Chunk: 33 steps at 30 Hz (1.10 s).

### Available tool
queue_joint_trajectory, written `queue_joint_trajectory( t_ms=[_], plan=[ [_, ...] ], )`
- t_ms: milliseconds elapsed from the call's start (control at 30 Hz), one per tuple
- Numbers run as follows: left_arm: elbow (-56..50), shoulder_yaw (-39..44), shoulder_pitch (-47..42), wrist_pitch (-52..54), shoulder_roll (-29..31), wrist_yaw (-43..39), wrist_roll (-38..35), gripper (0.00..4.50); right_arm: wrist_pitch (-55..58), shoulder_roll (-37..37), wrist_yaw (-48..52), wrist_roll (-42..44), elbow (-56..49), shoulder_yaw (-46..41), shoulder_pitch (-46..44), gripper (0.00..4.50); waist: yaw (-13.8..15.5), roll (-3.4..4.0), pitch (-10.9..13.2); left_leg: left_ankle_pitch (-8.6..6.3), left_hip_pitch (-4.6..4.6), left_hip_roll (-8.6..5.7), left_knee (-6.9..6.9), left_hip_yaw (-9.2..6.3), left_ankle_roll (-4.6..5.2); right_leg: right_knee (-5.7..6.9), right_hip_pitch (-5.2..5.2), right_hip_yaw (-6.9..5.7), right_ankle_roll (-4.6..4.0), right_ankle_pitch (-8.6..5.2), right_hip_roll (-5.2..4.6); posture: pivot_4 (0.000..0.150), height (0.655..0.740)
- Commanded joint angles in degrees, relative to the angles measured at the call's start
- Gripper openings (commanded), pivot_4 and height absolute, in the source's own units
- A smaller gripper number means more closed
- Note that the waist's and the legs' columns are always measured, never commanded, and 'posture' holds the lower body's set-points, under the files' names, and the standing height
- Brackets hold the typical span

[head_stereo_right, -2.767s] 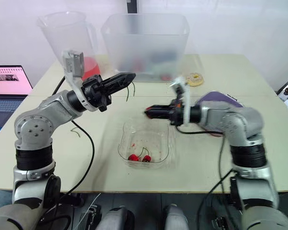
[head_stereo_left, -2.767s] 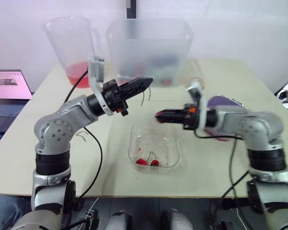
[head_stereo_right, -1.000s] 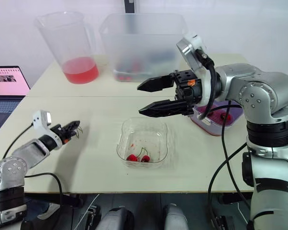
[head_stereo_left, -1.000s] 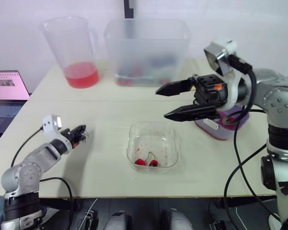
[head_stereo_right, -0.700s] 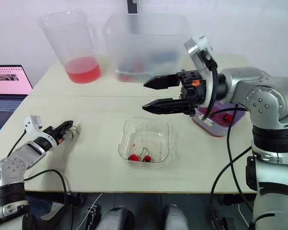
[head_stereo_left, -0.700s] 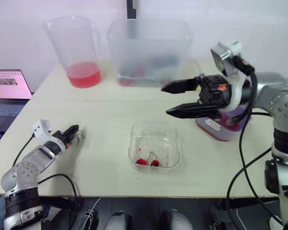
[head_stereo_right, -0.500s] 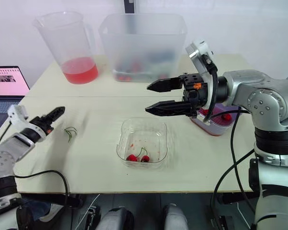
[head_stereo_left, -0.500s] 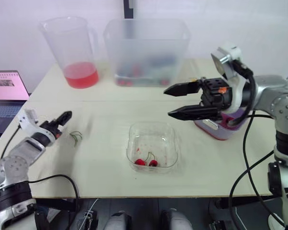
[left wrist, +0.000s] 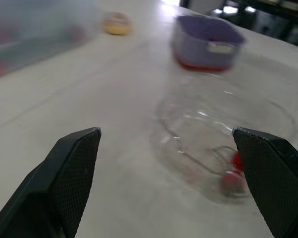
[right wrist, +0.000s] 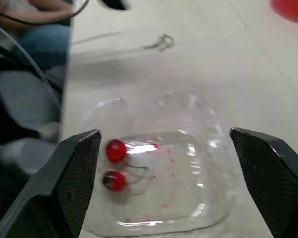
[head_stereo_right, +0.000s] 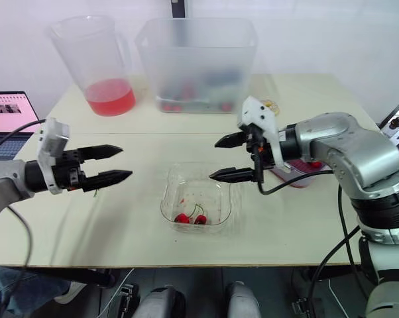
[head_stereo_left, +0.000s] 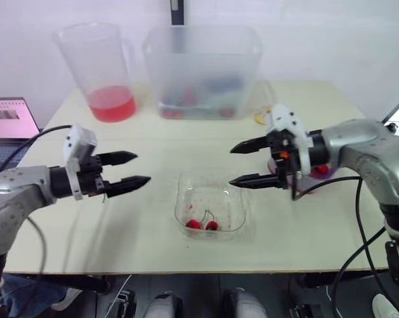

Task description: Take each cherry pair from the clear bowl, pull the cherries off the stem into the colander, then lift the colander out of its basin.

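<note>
**One pair left in bowl, both hands empty**

Cherry pair (head_stereo_left: 203,224) lies in clear bowl (head_stereo_left: 213,189), below and between the fingertips. Cherries sit side by side, stems pointing away. Left hand (head_stereo_left: 141,167) and right hand (head_stereo_left: 232,165) are wide open. Colander (left wrist: 207,37) is behind right hand. Since 0.5 s ago, left hand swung in from worktop edge and right hand dropped lower.

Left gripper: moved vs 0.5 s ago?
Yes. The left gripper has moved toward the robot's right, closer to the clear plastic bowl, with its fingers open.

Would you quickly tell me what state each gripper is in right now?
Left gripper: open, holding nothing.
Right gripper: open, holding nothing.
</note>
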Motion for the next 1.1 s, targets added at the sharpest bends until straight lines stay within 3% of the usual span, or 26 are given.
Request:
queue_joint_trajectory(
  t_ms=[33,167,300,567,867,967,1100],
  plan=[
    [-3.26,-1.16,-0.82,-1.8,2.58,-4.92,1.34,4.46,10.2,0.5,-3.29,0.16,-2.74,3.62,-4.4,4.5,-0.35,0.02,0.01,0.01,-0.01,0.0,-0.05,0.04,-0.01,0.0,-0.06,0.03,-0.01,0.01,0.0,0.15,0.6863],
    [-5.66,-1.9,0.26,-2.02,1.69,-5.9,1.25,4.46,26.03,6.85,-4.37,5.23,-0.48,8.61,-9.53,4.5,-1.01,0.01,0.01,0.02,-0.04,0.0,-0.14,0.05,0.0,-0.04,-0.13,0.04,-0.02,0.01,0.01,0.15,0.6863],
    [-5.87,-1.61,1.56,-2.58,-0.16,-4.01,2.69,4.46,30.91,10.45,-8.06,1.81,2.08,16.65,-11.63,4.5,-0.93,0.0,0.0,0.01,-0.06,-0.01,-0.13,0.02,0.02,-0.02,-0.13,0.03,-0.02,0.01,0.01,0.15,0.6863],
    [-7.58,-1.49,4.19,-2.98,-1.59,-1.26,4.53,4.46,26.55,11.42,-9.49,-3.77,2.53,27.87,-12.49,4.5,-1.04,-0.01,0.0,-0.01,-0.09,-0.12,-0.13,0.01,0.07,-0.01,-0.16,0.03,-0.01,0.01,0.02,0.15,0.6863],
    [-6.88,-2.14,4.92,-5.07,-2.53,1.67,9.43,4.46,18.76,13.83,-9.75,-10.08,4.41,32.19,-10.54,4.5,-1.3,-0.14,-0.08,0.0,-0.04,-0.07,-0.13,0.03,0.06,0.01,-0.15,0.03,-0.01,0.01,0.07,0.15,0.6863],
    [-6.01,-2.22,4.73,-5.81,-2.83,1.9,10.71,4.5,16.89,14.65,-10.21,-12.16,6.06,32.26,-9.74,3.57,-1.26,-0.14,-0.08,0.01,0.01,-0.03,-0.13,0.05,0.03,0.06,-0.13,0.03,-0.01,0.01,0.09,0.15,0.6863],
    [-5.96,-2.23,4.64,-5.77,-3.1,1.59,10.93,4.5,15.32,14.57,-9.45,-14.3,6.25,32.68,-9.34,1.59,-0.97,-0.14,-0.08,0.01,-0.12,-0.09,-0.14,0.04,0.04,0.01,-0.23,0.02,-0.01,0.01,0.06,0.15,0.6863]
  ],
)
